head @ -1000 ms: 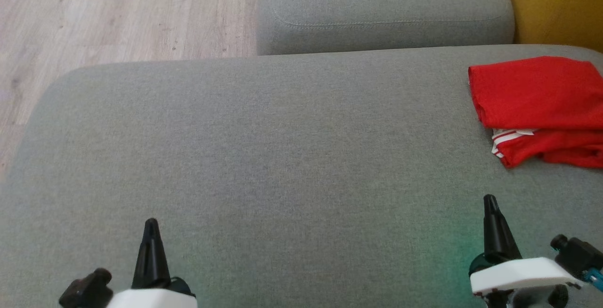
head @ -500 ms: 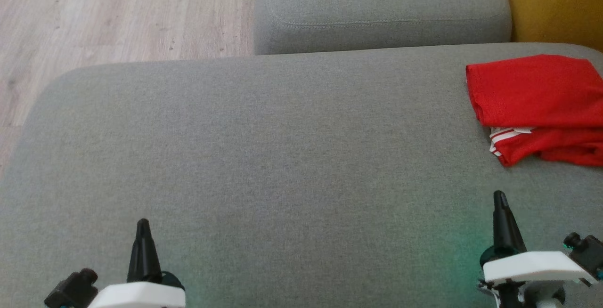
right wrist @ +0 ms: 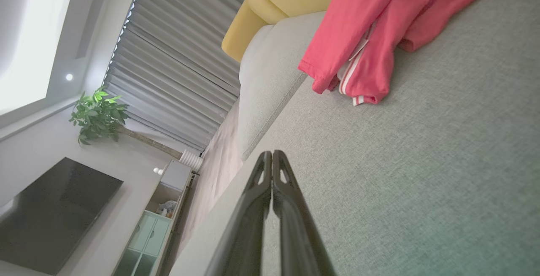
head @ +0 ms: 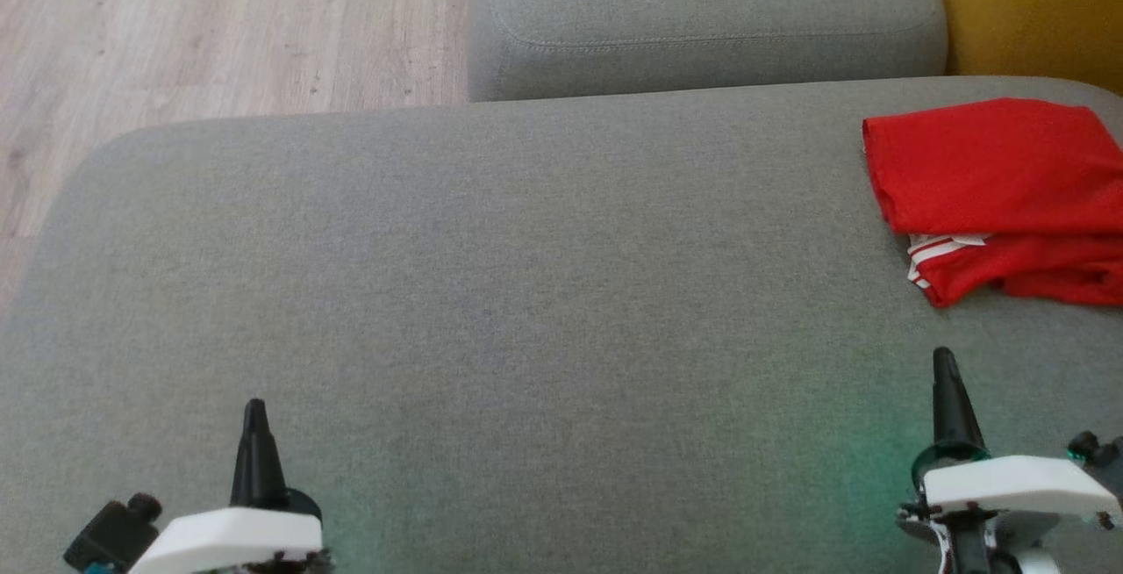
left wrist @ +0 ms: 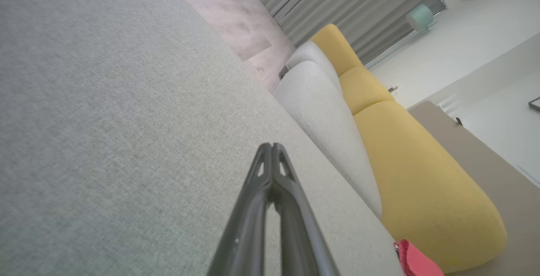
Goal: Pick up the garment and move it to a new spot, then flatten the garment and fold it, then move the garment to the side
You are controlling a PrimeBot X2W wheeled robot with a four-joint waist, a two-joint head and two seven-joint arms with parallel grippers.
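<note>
Down at the left gripper (head: 255,412): pinched together to one dark point, nothing caught between the tips, hanging low over the grey seat cushion (head: 526,249) at the lower left of the head view. Across to the right gripper (head: 944,362): likewise closed up tight, tips meeting, empty, aimed up the seat from the lower right. Look just past that tip, up and a touch to the right, for the red garment (head: 991,161): clear of both grippers, folded into a rough flat bundle on the seat's far right end, cut off by the frame edge. Note the white stripes (head: 932,249) peeking from the lower layer at its near left corner. Seen from the right wrist, a little rumpled along the folds. Behind the seat, a second grey cushion (head: 702,21), and beside that a yellow cushion (head: 1026,3), directly beyond the garment. Off to the left, pale wood floor (head: 175,30). Farther out from the right wrist: grey pleated curtains (right wrist: 177,77), a green potted plant (right wrist: 97,113), a dark screen (right wrist: 50,212).
</note>
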